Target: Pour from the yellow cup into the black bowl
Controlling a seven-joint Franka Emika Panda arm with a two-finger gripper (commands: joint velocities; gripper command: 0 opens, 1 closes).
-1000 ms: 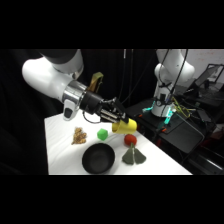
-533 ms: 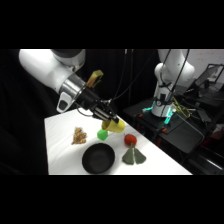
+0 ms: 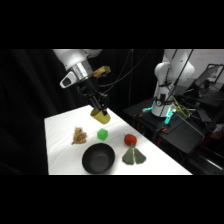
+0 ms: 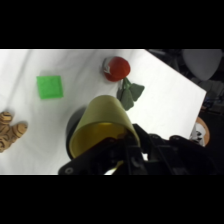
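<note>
In the side view my gripper (image 3: 98,111) is shut on the yellow cup (image 3: 100,117), holding it in the air above the table's far part, behind the green cube (image 3: 102,134). The black bowl (image 3: 98,159) sits near the front edge, below and in front of the cup. In the wrist view the yellow cup (image 4: 102,122) is tilted, its open mouth facing the camera, held at the rim by my gripper (image 4: 116,150). Most of the black bowl (image 4: 71,131) is hidden behind the cup; only a dark arc shows at the cup's left.
A green cube (image 4: 50,86) lies behind the bowl; a red ball-like object (image 3: 130,139) and a dark green fan-shaped object (image 3: 133,156) lie right of the bowl. A brown lump (image 3: 78,135) lies to the left. A second white arm (image 3: 167,75) stands over dark equipment at right.
My gripper has carried the yellow cup to the left and slightly up, from near the red object to behind the green cube. The objects on the table have not moved.
</note>
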